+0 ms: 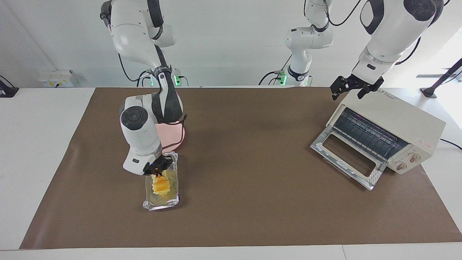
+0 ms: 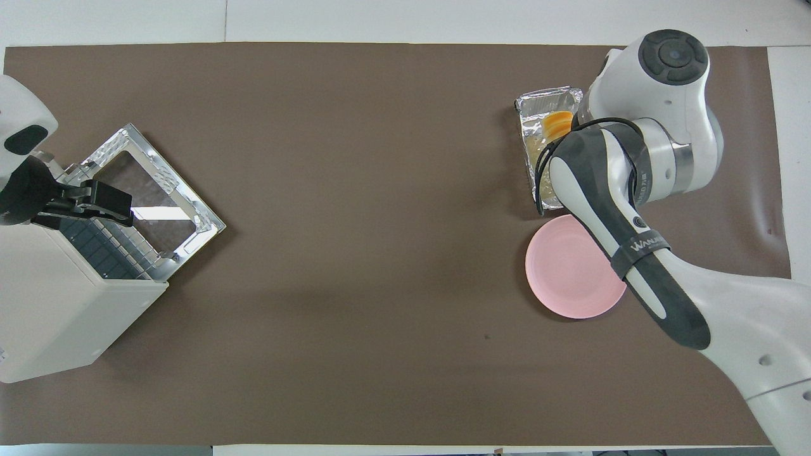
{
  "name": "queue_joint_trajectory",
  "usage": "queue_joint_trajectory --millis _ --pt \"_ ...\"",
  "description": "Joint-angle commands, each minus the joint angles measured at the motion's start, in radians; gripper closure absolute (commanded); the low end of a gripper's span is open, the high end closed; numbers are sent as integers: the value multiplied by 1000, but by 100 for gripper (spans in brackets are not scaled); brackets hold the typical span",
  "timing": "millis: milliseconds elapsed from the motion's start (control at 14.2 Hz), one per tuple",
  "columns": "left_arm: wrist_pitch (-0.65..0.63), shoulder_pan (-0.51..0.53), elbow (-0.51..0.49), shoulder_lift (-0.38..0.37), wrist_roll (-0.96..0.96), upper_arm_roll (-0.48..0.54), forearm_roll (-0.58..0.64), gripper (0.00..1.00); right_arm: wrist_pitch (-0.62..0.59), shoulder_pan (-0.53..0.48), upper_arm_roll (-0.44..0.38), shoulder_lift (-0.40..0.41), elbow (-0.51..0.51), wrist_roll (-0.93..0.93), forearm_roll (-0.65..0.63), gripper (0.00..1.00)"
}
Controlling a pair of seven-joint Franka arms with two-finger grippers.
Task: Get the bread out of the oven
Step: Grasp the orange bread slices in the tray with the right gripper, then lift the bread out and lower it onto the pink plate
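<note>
The bread (image 1: 161,186), a yellow-orange ridged loaf, is held by my right gripper above a crinkled silver foil tray (image 1: 162,204) on the brown mat toward the right arm's end; it also shows in the overhead view (image 2: 557,120). My right gripper (image 1: 158,170) is above the tray, holding the bread by the end nearer the robots. The cream-white oven (image 1: 397,119) stands toward the left arm's end with its glass door (image 1: 346,159) dropped open and its rack bare. My left gripper (image 1: 348,92) hangs open and empty just above the oven's top front edge.
A pink plate (image 1: 177,139) lies just nearer the robots than the foil tray, partly covered by my right arm; it also shows in the overhead view (image 2: 570,272). The brown mat (image 1: 245,162) spreads between the tray and the oven.
</note>
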Motion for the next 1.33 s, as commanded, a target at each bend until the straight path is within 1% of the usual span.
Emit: queue_joint_trajectory --millis 0,140,211,281,351,492,562,702,843,1054,1124,1264 --pt "0 18 -19 -25 2 -13 -8 0 -130 -5 9 -165 -84 -15 45 100" --pt "0 18 -19 -25 2 -13 -8 0 -145 -14 8 -293 -216 -12 117 100" --pt "0 18 -19 -25 2 -11 -8 0 -133 -17 8 -364 -300 -13 127 100" --pt "0 18 -19 -25 2 -11 -8 0 -107 -29 8 -447 -406 -13 139 100" --pt "0 18 -19 -25 2 -11 -8 0 -53 -31 8 -528 -522 -18 147 100" --pt "0 18 -19 -25 2 -11 -8 0 69 -31 8 -666 -729 -18 148 100" --pt "0 18 -19 -25 2 -11 -8 0 137 -29 8 -703 -812 -18 148 100" --pt "0 18 -19 -25 2 -11 -8 0 284 -20 8 -728 -937 -16 150 100" --pt "0 18 -19 -25 2 -13 -8 0 428 -17 8 -692 -1009 -18 148 100" --pt "0 18 -19 -25 2 -13 -8 0 584 -8 8 -606 -1045 -19 148 100" --pt "0 18 -19 -25 3 -11 -8 0 602 -8 8 -583 -1042 -19 148 100" --pt "0 18 -19 -25 3 -11 -8 0 604 4 8 -581 -1043 -12 148 100"
